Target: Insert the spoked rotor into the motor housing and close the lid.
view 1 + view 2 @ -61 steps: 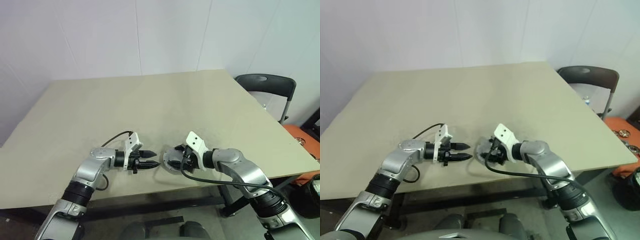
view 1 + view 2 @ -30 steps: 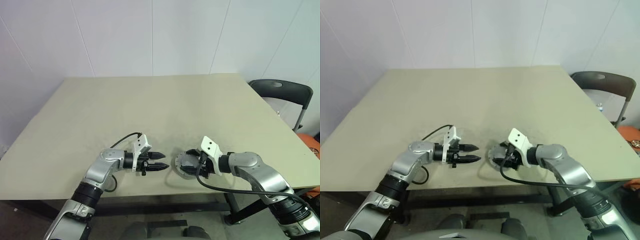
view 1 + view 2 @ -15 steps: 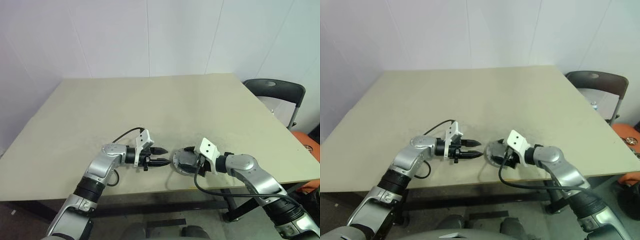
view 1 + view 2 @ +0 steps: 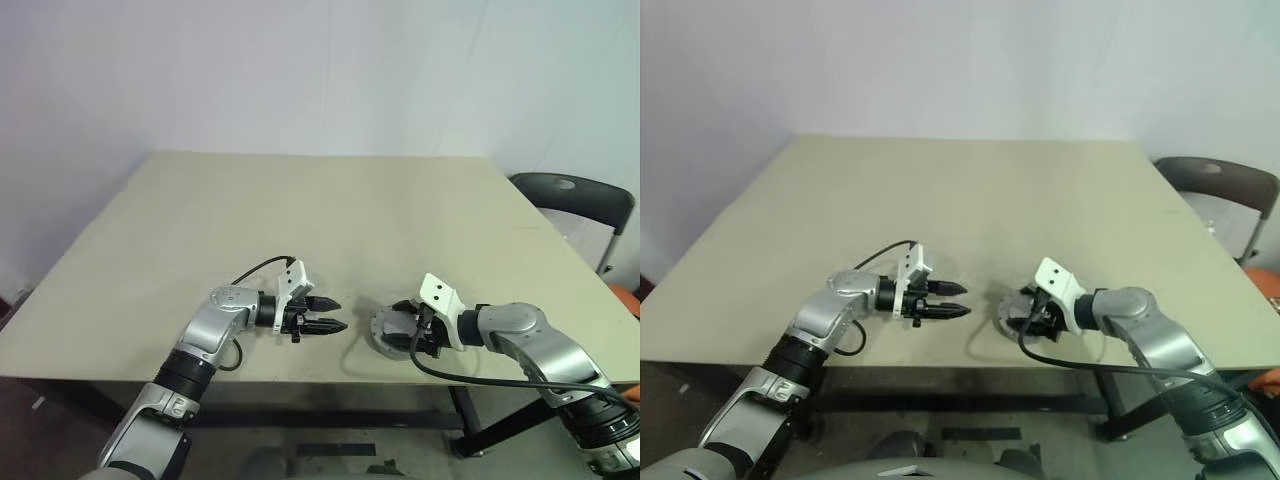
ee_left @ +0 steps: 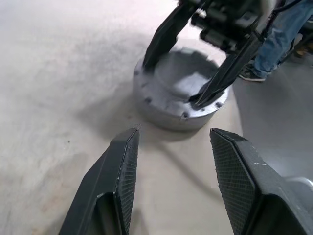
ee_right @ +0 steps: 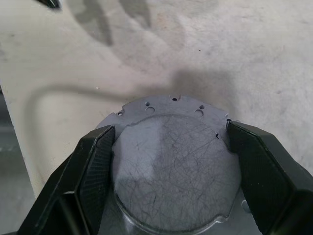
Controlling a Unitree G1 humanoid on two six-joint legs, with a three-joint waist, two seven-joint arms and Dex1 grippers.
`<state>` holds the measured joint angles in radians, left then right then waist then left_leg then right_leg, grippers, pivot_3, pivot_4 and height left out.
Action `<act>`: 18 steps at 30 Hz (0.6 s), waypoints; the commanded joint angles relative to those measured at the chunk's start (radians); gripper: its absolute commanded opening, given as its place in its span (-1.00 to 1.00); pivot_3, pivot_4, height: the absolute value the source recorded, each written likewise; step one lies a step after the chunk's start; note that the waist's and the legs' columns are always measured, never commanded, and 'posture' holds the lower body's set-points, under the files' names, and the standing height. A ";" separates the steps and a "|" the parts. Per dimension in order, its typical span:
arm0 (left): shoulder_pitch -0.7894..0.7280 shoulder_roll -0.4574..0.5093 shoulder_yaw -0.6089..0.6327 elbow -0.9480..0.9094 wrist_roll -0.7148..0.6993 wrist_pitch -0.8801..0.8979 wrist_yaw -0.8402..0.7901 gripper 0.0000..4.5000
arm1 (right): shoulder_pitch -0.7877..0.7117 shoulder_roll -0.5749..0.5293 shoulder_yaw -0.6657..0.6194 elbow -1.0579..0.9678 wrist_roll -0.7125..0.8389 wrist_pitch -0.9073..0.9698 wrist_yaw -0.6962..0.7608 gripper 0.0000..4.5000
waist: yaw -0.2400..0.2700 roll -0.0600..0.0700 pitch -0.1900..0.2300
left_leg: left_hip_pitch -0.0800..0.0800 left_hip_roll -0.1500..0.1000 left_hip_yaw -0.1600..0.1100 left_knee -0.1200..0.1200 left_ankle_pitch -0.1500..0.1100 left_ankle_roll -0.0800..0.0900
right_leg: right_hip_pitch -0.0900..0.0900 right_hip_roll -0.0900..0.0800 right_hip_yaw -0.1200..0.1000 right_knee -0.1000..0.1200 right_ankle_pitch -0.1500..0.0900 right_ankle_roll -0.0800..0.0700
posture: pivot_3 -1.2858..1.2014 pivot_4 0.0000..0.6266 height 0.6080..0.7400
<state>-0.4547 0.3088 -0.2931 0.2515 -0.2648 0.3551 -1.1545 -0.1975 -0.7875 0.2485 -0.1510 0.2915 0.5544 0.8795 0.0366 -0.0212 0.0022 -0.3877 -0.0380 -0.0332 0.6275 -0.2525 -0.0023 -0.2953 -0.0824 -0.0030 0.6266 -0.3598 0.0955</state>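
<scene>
The motor housing (image 4: 393, 330) is a short silver-grey cylinder standing on the table near the front edge. The lid (image 6: 171, 166) lies flat on top of it, so the spoked rotor is hidden. My right gripper (image 4: 408, 336) reaches over it from the right. Its two black fingers (image 6: 95, 161) stand against both sides of the lid's raised round face, tips down on the flange. My left gripper (image 4: 338, 314) hovers a short gap to the left, pointing at the housing (image 5: 166, 98), open with nothing between its fingers.
The beige table (image 4: 300, 210) stretches wide behind the housing, and its front edge runs just below both arms. A black chair (image 4: 570, 190) stands off the right side. A person's leg in jeans (image 5: 279, 34) is beyond the table edge.
The head views have shifted. The right gripper has moved slightly right with the housing, widening the gap to the left gripper's tips. Neither gripper's opening has changed.
</scene>
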 commanded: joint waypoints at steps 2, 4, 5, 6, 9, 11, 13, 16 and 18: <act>-0.041 -0.018 -0.002 0.005 0.006 -0.038 -0.007 0.09 | 0.062 0.030 0.097 0.130 -0.103 0.075 -0.043 0.44 | -0.025 -0.007 -0.003 | -0.001 0.000 0.001 0.002 -0.004 0.007 | 0.000 -0.004 -0.001 -0.008 0.000 0.000 | 0.03 -1.00 1.00; -0.042 -0.022 -0.005 0.010 0.008 -0.044 -0.009 0.09 | 0.056 0.048 0.088 0.144 -0.114 0.054 -0.058 0.44 | -0.041 -0.010 -0.005 | -0.003 0.000 0.003 0.002 -0.007 0.012 | -0.002 -0.007 -0.002 -0.013 0.001 -0.001 | 0.03 -1.00 1.00; -0.043 -0.022 -0.006 0.012 0.009 -0.047 -0.010 0.09 | 0.054 0.056 0.081 0.145 -0.114 0.043 -0.061 0.44 | -0.050 -0.011 -0.005 | -0.003 0.000 0.004 0.002 -0.008 0.013 | -0.002 -0.009 -0.002 -0.014 0.001 -0.002 | 0.03 -1.00 1.00; -0.044 -0.023 -0.007 0.015 0.010 -0.049 -0.011 0.09 | 0.053 0.067 0.068 0.145 -0.108 0.036 -0.067 0.44 | -0.054 -0.011 -0.004 | -0.003 0.000 0.005 0.002 -0.008 0.014 | -0.003 -0.009 -0.002 -0.013 0.001 -0.001 | 0.03 -1.00 1.00; -0.048 -0.024 -0.008 0.025 0.015 -0.056 -0.018 0.09 | 0.058 0.093 0.016 0.104 -0.041 0.048 -0.041 0.44 | -0.054 -0.009 -0.003 | -0.002 0.000 0.006 0.001 -0.009 0.014 | -0.006 -0.011 -0.002 -0.012 0.002 -0.001 | 0.03 -1.00 1.00; -0.049 -0.024 -0.011 0.028 0.019 -0.058 -0.022 0.09 | 0.081 0.092 -0.012 0.051 0.005 0.054 -0.001 0.44 | -0.051 -0.005 -0.001 | -0.002 0.001 0.005 0.001 -0.009 0.014 | -0.007 -0.011 -0.003 -0.011 0.003 0.000 | 0.03 -1.00 1.00; -0.054 -0.025 -0.010 0.034 0.021 -0.061 -0.026 0.09 | 0.105 0.078 -0.016 0.023 0.006 0.038 0.023 0.44 | -0.048 0.002 0.004 | -0.003 0.000 0.005 0.001 -0.009 0.014 | -0.008 -0.011 -0.002 -0.010 0.003 0.000 | 0.03 -1.00 1.00; -0.058 -0.027 -0.009 0.039 0.023 -0.064 -0.031 0.09 | 0.140 0.056 -0.018 0.000 -0.005 0.009 0.047 0.44 | -0.043 0.005 0.005 | -0.006 0.000 0.006 0.000 -0.009 0.015 | -0.013 -0.012 -0.003 -0.011 0.003 0.000 | 0.03 -1.00 1.00; -0.061 -0.030 -0.010 0.044 0.026 -0.066 -0.033 0.09 | 0.149 0.062 -0.053 -0.015 0.034 0.012 0.060 0.44 | -0.040 0.005 0.004 | -0.009 0.000 0.006 -0.001 -0.010 0.017 | -0.018 -0.012 -0.003 -0.009 0.004 0.001 | 0.03 -1.00 1.00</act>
<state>-0.4883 0.2815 -0.3020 0.3044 -0.2402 0.3084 -1.1781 -0.1040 -0.7151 0.1459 -0.2031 0.3333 0.5236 0.9101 -0.0029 -0.0164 0.0066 -0.4014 -0.0380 -0.0275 0.6265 -0.2631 0.0146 -0.3182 -0.0939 -0.0057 0.6196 -0.3548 0.0990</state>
